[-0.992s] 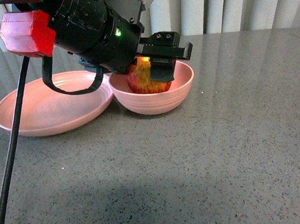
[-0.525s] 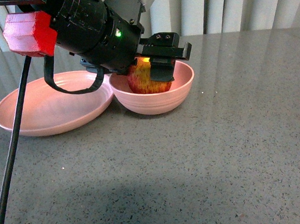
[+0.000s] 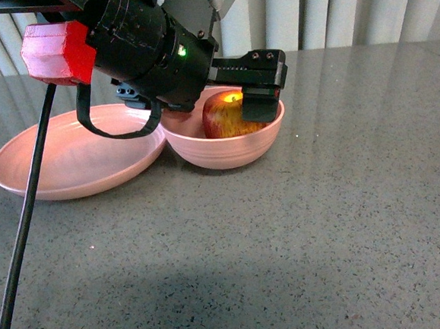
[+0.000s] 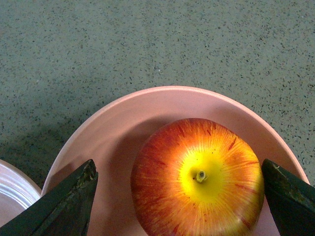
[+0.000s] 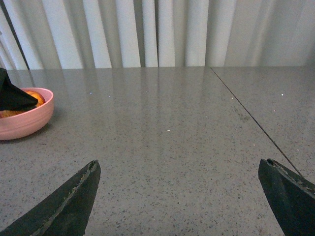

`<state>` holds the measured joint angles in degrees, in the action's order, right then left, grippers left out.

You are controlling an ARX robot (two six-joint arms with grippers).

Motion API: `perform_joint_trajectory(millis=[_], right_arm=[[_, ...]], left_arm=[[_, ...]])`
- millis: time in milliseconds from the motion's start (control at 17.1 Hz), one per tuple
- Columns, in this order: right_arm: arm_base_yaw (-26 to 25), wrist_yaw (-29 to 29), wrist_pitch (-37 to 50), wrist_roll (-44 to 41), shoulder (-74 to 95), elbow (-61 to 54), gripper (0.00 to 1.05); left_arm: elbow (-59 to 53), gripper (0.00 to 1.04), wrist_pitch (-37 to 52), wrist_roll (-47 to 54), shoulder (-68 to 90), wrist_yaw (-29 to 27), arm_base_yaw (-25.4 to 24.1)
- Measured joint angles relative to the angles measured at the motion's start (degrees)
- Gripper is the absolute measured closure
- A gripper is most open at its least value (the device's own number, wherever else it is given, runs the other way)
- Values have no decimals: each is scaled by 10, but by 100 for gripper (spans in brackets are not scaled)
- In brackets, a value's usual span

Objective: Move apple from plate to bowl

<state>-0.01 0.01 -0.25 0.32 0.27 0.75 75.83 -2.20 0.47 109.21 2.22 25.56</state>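
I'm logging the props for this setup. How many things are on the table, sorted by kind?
apple: 1
pink bowl: 1
pink plate: 1
Total: 3

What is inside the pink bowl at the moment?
The apple rests in the bowl, stem dimple up, flanked by the open left gripper. The bowl's floor under it is hidden.
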Motion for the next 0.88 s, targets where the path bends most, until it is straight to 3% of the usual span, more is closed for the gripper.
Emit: perform_joint_trajectory(millis=[875], right_arm=[[0,0,0,0,0,0,7]], left_arm=[[-17,7,60,-11,-141,-8,-7]])
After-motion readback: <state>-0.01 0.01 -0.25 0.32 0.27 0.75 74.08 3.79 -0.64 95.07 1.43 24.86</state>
